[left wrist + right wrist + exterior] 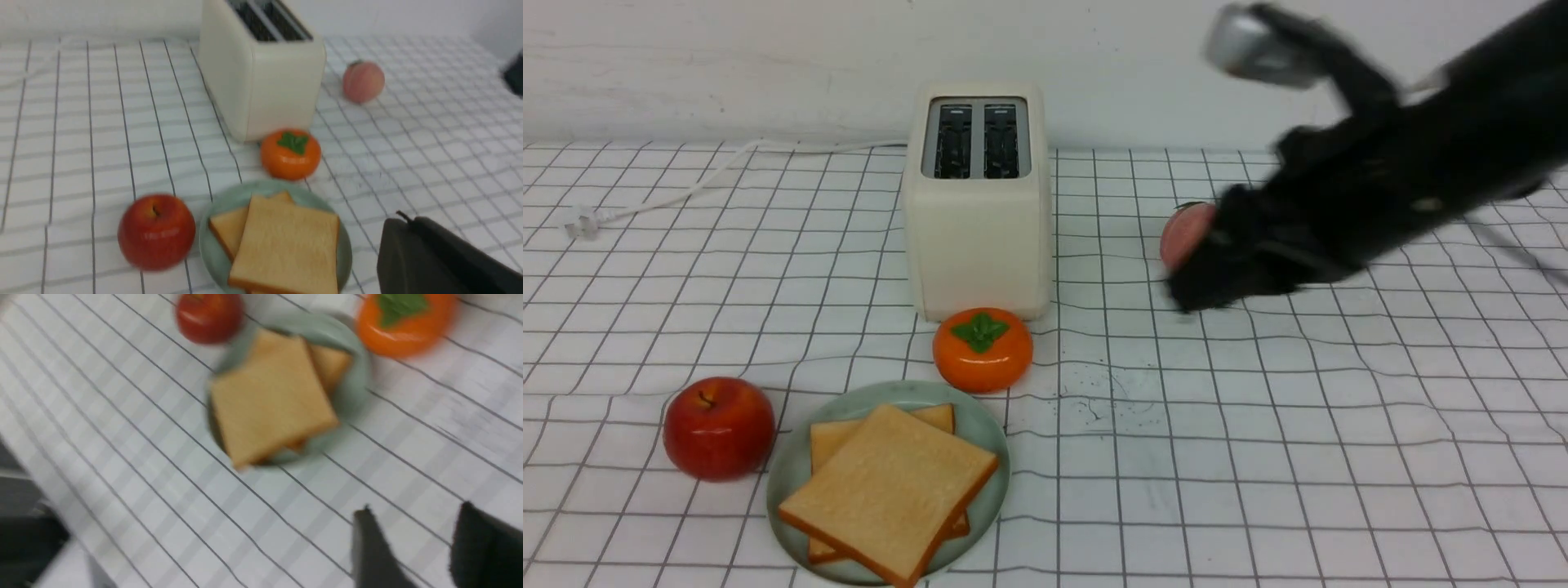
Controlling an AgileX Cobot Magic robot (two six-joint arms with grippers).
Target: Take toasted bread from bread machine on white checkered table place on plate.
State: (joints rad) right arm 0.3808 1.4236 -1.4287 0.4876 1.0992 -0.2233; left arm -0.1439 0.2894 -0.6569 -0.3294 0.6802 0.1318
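Two toast slices (890,490) lie stacked, one askew over the other, on the pale green plate (849,404) at the front left of the white checkered table (1258,449). The cream bread machine (976,212) stands behind it, both slots dark and empty. My right gripper (1188,290) is blurred, above the table right of the bread machine; in the right wrist view (414,516) its jaws stand apart and empty, with the toast (271,396) and plate (353,392) beyond. My left gripper (402,222) is shut and empty high above the table. The left arm does not show in the front view.
A red apple (719,426) sits left of the plate. An orange persimmon (983,349) sits between plate and bread machine. A pink peach (1183,233) lies partly behind my right arm. The white cord (686,192) runs off to the back left.
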